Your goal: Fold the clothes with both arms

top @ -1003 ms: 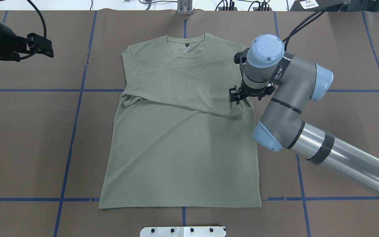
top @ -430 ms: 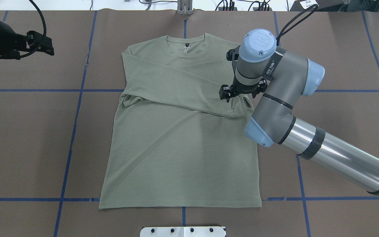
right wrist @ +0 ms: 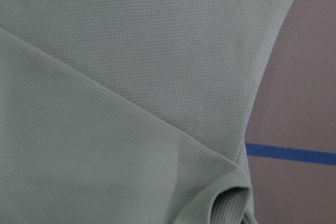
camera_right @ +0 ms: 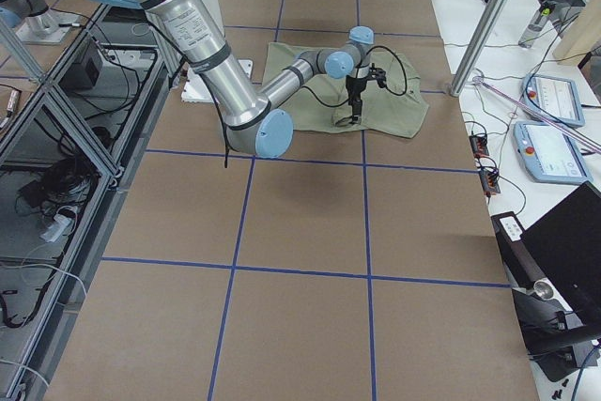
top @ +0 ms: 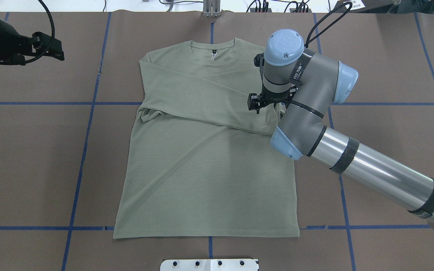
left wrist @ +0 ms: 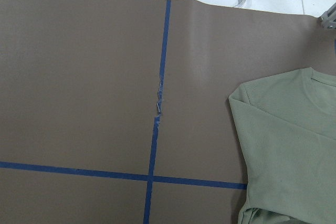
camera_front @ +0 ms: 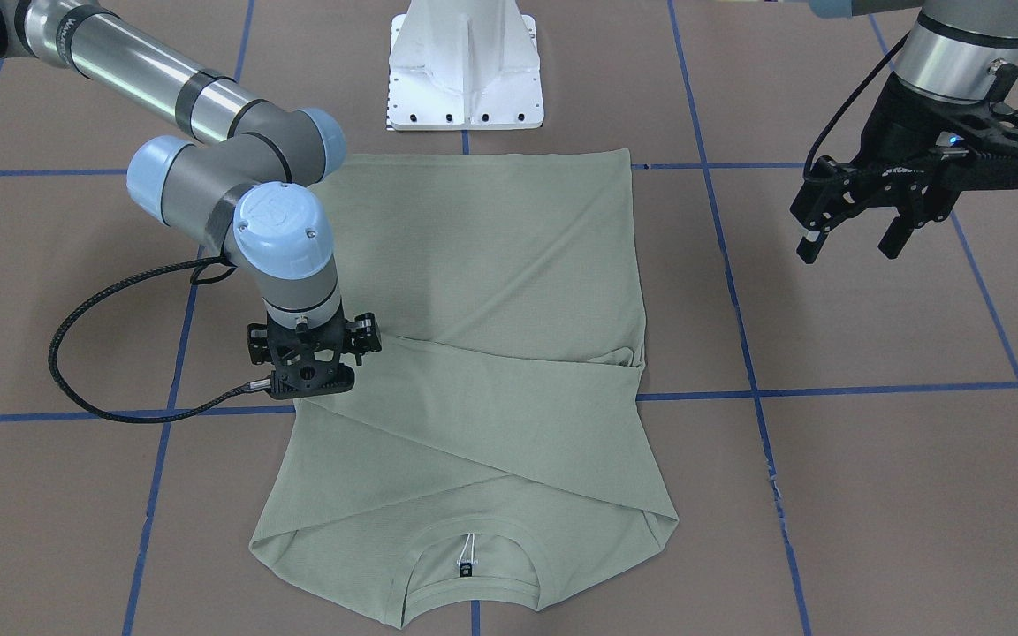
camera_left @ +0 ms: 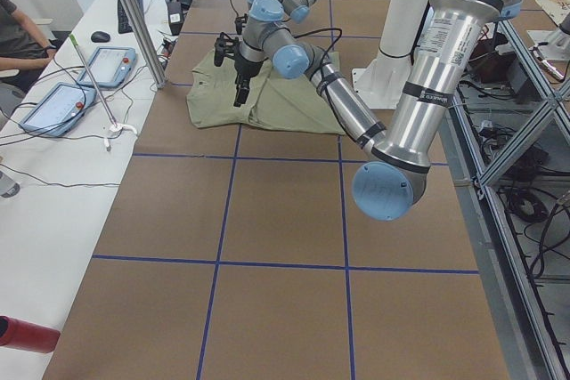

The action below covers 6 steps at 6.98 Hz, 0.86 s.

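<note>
Brown taped-grid table [top: 32, 169] under sage shirt [top: 202, 169] (white pedestal [camera_front: 465, 62] behind)

One shirt [top: 205, 169] lies mid-desk. There are two arms, the left arm [camera_front: 960, 53] and the right arm [top: 375, 171], and two grippers, the left gripper [camera_front: 849, 247] and the right gripper [camera_front: 310, 380]. One white pedestal base [camera_front: 465, 71] stands at the robot's edge. Two tablets [camera_left: 107, 67] lie past the opposite edge.

Brown table [top: 32, 169], blue tape grid [top: 51, 103], shirt [top: 205, 180] flat.
</note>
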{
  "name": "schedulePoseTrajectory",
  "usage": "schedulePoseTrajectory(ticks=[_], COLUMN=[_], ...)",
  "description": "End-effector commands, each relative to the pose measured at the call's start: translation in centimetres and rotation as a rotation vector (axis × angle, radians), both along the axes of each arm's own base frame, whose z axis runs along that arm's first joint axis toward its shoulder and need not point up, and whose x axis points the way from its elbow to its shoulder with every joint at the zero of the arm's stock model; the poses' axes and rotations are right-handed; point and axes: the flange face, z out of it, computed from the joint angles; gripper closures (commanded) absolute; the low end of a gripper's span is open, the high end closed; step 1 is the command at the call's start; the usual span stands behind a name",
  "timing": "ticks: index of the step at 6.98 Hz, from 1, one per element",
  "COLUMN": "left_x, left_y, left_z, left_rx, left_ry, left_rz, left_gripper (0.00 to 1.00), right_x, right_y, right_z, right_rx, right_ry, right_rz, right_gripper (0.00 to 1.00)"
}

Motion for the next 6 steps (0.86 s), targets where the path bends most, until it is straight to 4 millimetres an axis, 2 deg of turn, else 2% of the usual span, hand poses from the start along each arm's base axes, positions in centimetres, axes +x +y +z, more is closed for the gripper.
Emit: schedulePoseTrajectory(ticks=[1, 2, 3, 4, 5, 6], left_x=[0.1, 1.0, 1.9, 2.6, 3.9, 4.1], left_y=[0.3, 0.8, 1.5, 2.0, 3.3, 3.8], left_z=[-0.2, -0.2, 0.0, 0.4, 1.3, 1.6], left_rx=[0.002, -0.003, -0.022, -0.053, -0.072, -0.083], left_ry=[0.007, 0.015, 0.035, 0.045, 0.051, 0.071], left_rz=[0.008, 0.036, 0.079, 0.078, 0.091, 0.083], left_gripper=[0.0, 0.0, 0.0, 0.0, 0.0, 0.0], right_x=[2.0, 4.7, 7.5, 9.3, 9.1, 8.0], right_y=[0.5, 3.1, 6.9, 11.5, 15.6, 17.8], right_z=[1.4, 1.9, 2.8, 3.4, 2.7, 1.6], right_rx=[-0.005, 0.007, -0.007, -0.039, -0.069, -0.089], right_ry=[-0.006, -0.036, -0.077, -0.102, -0.123, -0.136], right_rz=[0.006, 0.008, -0.009, 0.006, 0.014, 0.033], right_gripper=[0.0, 0.0, 0.0, 0.0, 0.0, 0.0])
